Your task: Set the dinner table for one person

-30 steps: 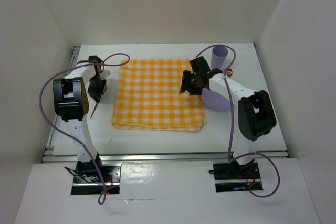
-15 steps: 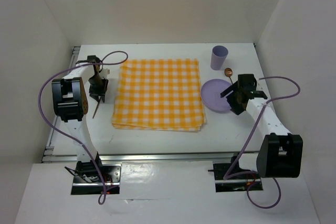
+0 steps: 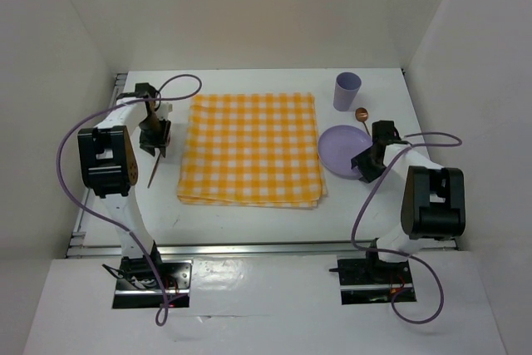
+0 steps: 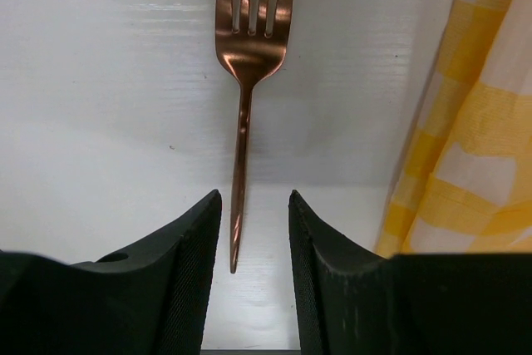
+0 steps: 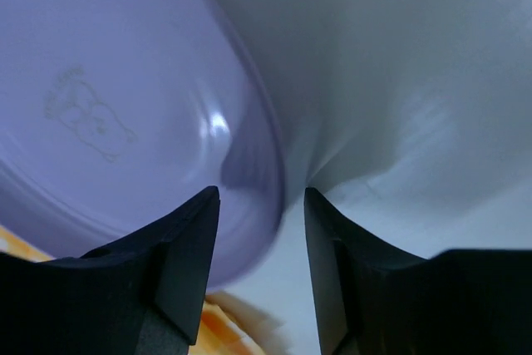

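Observation:
A copper fork (image 4: 246, 64) lies on the white dinner table (image 3: 249, 220), just left of the yellow-checked cloth (image 3: 249, 147). My left gripper (image 4: 255, 199) is open, its jaws either side of the end of the fork's handle without touching it. In the top view the fork (image 3: 153, 174) pokes out below that gripper (image 3: 155, 135). A purple plate (image 5: 116, 97) sits right of the cloth. My right gripper (image 5: 262, 194) is open astride the plate's right rim, one finger over the plate, the other over the table. It shows in the top view as the right gripper (image 3: 366, 164) at the plate (image 3: 339, 145).
A purple cup (image 3: 347, 91) stands at the back right. A copper spoon (image 3: 362, 114) lies between the cup and the plate. Metal rails (image 3: 266, 248) run along the table's near and left edges. White walls close in three sides.
The right arm swung from over the cloth to the plate's right side, its jaws now astride the rim. The left gripper's jaws have widened around the fork's handle.

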You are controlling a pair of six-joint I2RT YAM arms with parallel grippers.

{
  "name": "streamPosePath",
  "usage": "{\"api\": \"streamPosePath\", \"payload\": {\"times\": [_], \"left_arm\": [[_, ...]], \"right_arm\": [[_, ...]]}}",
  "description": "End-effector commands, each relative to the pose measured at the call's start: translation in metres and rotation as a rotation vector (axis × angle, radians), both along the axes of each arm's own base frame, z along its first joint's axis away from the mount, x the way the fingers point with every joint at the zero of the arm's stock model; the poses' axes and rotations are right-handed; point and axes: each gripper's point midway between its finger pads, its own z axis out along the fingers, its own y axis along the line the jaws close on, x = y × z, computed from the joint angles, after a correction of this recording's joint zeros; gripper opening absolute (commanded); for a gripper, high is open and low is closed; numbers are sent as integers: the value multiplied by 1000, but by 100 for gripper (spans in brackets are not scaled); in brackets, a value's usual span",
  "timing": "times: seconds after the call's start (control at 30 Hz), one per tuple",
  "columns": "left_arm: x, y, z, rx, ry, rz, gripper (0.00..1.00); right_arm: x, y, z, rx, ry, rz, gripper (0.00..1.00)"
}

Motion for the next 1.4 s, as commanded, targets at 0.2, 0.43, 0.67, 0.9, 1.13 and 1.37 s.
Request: {"api": "streamPosePath", "payload": {"times": [0.2,0.43,0.67,0.9,1.13,1.37], "left_arm": [[0,0,19,9,-48,-1,46],[6,-3,35,-8,-84,-5,46],[8,-7,46,-25,-99,-10,47],[9,-8,52,-33,-109,-12,47],[10,-8,59,-31,-122,-12,47],[4,-5,57,-13,-109,-8,47]], "right_arm": [[23,-9,3,-33,-48,-23,10],[26,-20,36,-97,-127,-52,0],[41,-16,151,-195,-437,11,0],[73,85,232,-231,-631,288,0],[79,227,132,188,-436,869,0],[66,261,60,337,-251,999,0]]}}
